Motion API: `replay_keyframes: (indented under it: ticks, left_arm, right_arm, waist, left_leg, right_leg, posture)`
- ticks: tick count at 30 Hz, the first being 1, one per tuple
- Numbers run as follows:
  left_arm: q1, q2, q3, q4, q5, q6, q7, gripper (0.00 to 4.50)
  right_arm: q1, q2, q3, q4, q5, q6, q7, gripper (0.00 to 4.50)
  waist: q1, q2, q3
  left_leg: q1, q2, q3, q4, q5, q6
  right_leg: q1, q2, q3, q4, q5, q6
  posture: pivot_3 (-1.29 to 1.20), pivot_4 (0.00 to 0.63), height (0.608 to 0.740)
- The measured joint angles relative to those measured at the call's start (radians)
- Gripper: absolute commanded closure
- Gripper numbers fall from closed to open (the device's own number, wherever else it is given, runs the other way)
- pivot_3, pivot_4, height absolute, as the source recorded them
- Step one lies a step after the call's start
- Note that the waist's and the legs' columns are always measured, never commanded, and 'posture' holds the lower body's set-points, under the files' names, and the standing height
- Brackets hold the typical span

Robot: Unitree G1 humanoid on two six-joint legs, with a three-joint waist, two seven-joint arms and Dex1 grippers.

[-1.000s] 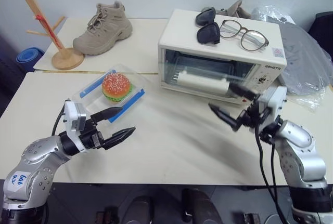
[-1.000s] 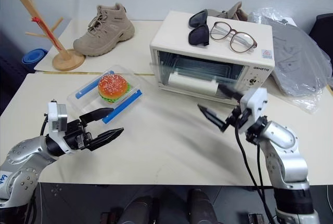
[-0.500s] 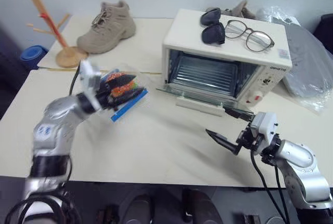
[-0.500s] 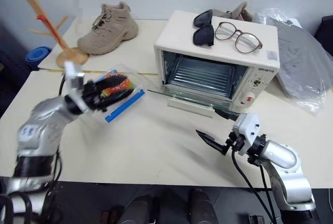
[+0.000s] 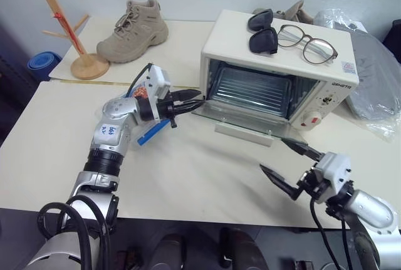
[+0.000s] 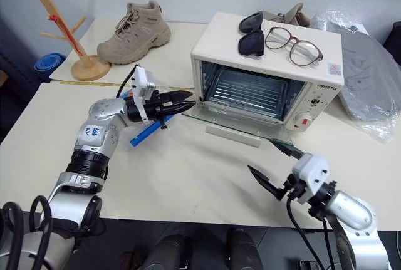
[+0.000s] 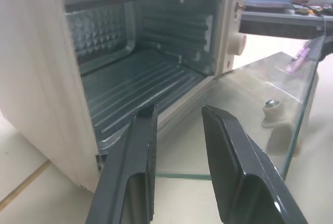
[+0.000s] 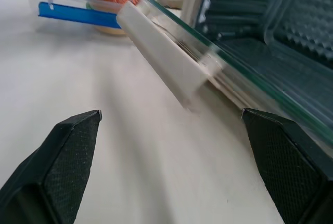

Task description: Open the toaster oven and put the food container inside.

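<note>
Left wrist view: toaster oven door down, I'm staring inside.
Left gripper narrow, empty; right gripper wide; food container sits on tabletop.

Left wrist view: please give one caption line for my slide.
Left claw pointing into the open toaster oven, over its lowered glass door.

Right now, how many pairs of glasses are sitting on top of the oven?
2: the dark sunglasses lie on the toaster oven roof, and the clear glasses lie right beside them.
</note>
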Motion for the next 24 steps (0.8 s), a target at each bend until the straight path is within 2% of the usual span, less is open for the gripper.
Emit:
replay_keyframes:
  ticks: [5, 8, 11, 21, 24]
  left_arm:
    - [0.032, 0.007, -0.056, -0.017, 0.064, -0.021, -0.030, 3.07]
    - [0.074, 0.014, -0.095, -0.052, 0.110, -0.036, -0.030, 3.64]
    - [0.122, 0.012, -0.098, -0.100, 0.113, -0.014, -0.019, 4.46]
    - [0.262, 0.021, -0.132, -0.264, 0.182, 0.033, 0.071, 4.46]
    - [0.420, 0.029, -0.030, -0.429, 0.100, 0.050, 0.110, 4.46]
  right_arm:
    - [0.148, 0.021, -0.148, 0.001, 0.011, -0.045, -0.012, 0.00]
    - [0.188, 0.023, -0.210, 0.003, 0.019, -0.060, -0.012, 0.00]
    - [0.198, 0.019, -0.252, 0.009, 0.040, -0.069, 0.001, 0.00]
    - [0.046, -0.040, -0.255, 0.087, 0.081, -0.133, 0.121, 0.00]
    - [-0.061, -0.070, -0.173, 0.101, 0.142, -0.074, 0.175, 0.00]
  waist:
    - [-0.005, 0.000, 0.000]
    - [-0.011, 0.000, 0.000]
    - [-0.011, 0.000, 0.000]
    - [-0.007, 0.000, 0.000]
    - [-0.030, 0.000, 0.000]
  left_leg:
    - [0.003, 0.000, 0.002, -0.001, 0.000, 0.001]
    - [0.007, 0.001, 0.006, -0.002, -0.003, 0.006]
    - [0.008, 0.004, 0.007, -0.003, -0.003, 0.005]
    - [0.009, 0.004, 0.009, -0.003, -0.003, 0.004]
    - [0.010, 0.007, 0.011, -0.003, -0.005, 0.003]
  right_leg:
    - [0.001, 0.000, 0.004, -0.003, 0.000, 0.001]
    - [0.001, -0.001, 0.012, -0.002, 0.000, 0.000]
    - [0.002, 0.000, 0.020, -0.001, 0.001, -0.001]
    - [0.001, 0.001, 0.024, -0.001, 0.001, -0.001]
    - [0.000, 0.001, 0.026, 0.000, 0.000, -0.002]
  posture:
    - [0.00, 0.150, 0.740]
    - [0.00, 0.150, 0.740]
    - [0.00, 0.150, 0.740]
    - [0.00, 0.150, 0.740]
    - [0.00, 0.150, 0.740]
